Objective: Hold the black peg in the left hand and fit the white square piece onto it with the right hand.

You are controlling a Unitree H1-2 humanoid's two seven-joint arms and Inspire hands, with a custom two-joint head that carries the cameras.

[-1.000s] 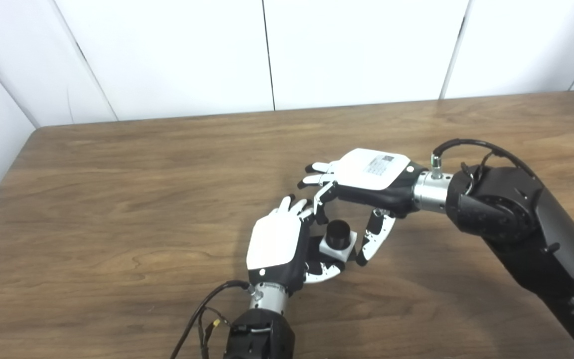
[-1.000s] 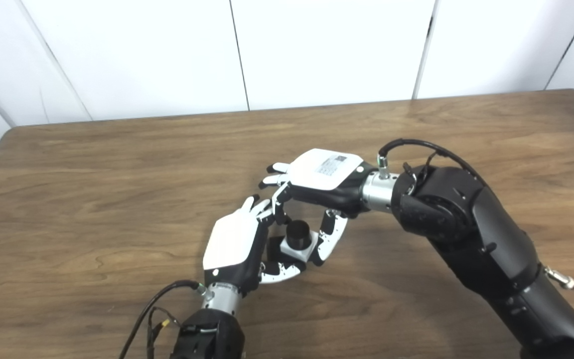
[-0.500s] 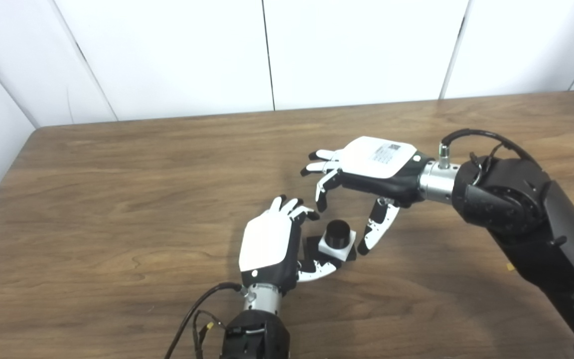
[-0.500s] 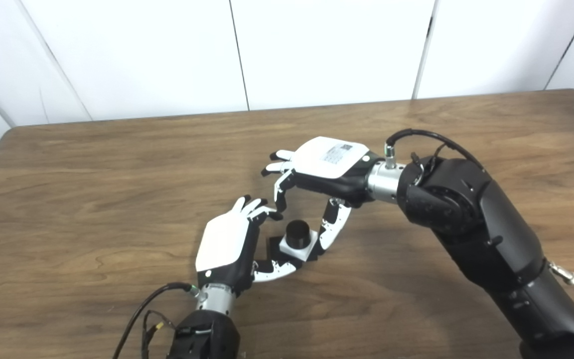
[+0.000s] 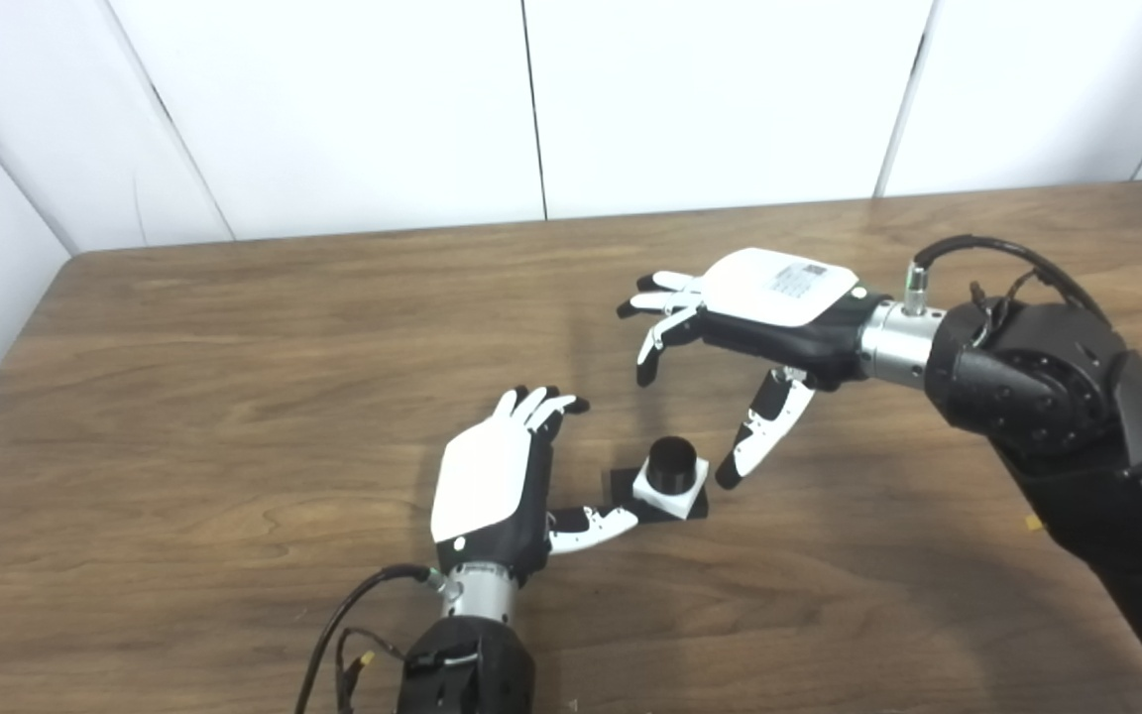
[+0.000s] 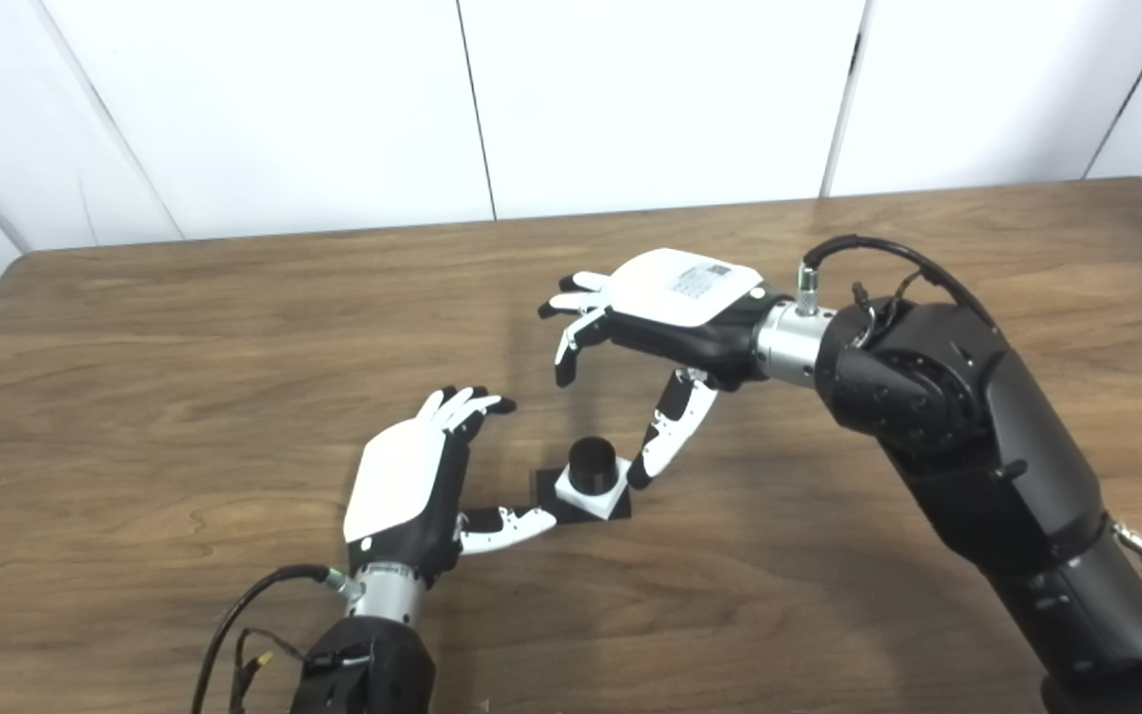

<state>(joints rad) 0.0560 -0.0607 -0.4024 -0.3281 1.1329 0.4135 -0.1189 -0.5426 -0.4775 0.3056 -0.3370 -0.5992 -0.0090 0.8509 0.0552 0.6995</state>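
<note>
The black peg (image 5: 672, 461) stands upright on the table, with the white square piece (image 5: 670, 489) seated around it over a flat black base (image 5: 625, 484). My left hand (image 5: 497, 479) is open just left of the assembly, its thumb tip close to the base. My right hand (image 5: 751, 315) hovers open above and to the right, palm down, its thumb hanging down beside the peg without touching it. Neither hand holds anything.
The brown wooden table (image 5: 234, 377) stretches out on all sides, its back edge against white wall panels (image 5: 531, 109). My right forearm (image 5: 1057, 416) crosses the right side of the table.
Both hands have drawn away from the assembly: the left slid left and back, the right rose up and to the right. Peg and white piece stay put on the table.
</note>
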